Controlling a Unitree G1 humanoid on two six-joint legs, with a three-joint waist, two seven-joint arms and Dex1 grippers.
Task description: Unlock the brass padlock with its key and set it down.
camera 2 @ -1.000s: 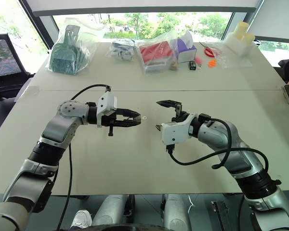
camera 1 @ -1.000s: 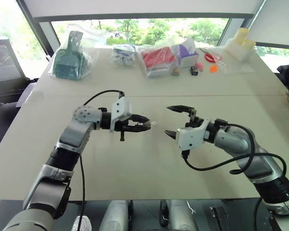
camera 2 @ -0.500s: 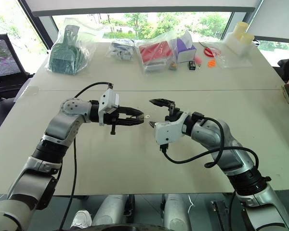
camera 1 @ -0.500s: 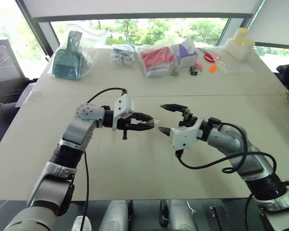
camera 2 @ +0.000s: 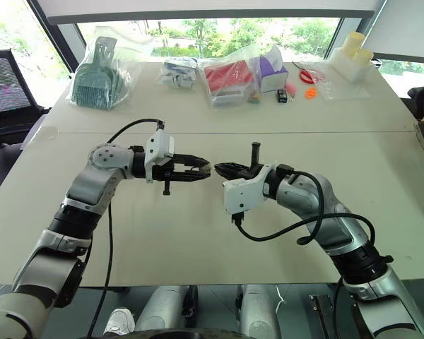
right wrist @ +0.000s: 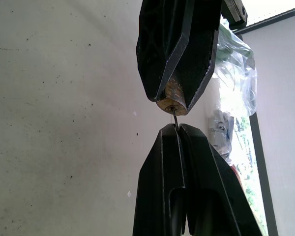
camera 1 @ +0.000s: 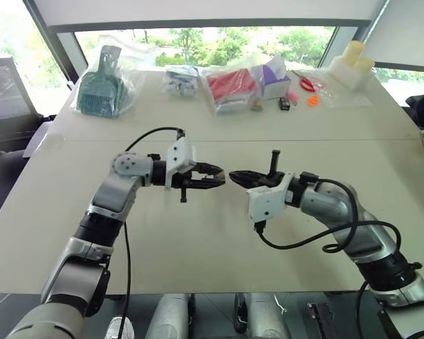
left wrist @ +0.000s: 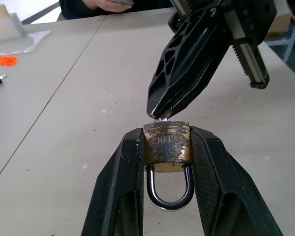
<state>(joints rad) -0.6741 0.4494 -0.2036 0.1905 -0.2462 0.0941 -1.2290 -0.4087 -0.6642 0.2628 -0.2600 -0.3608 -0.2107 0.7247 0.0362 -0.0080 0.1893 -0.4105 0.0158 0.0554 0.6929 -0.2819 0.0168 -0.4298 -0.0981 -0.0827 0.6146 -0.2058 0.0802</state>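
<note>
The left gripper clamps the tarnished brass padlock while the right gripper, fully closed, pinches its thin key.

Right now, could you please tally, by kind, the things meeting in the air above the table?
Grippers: 2 (left gripper, right gripper)
Brass padlock: 1 (brass padlock, clamped in the left gripper)
Key: 1 (key, pinched in the right gripper, its tip at the padlock's base)
Total: 4
</note>
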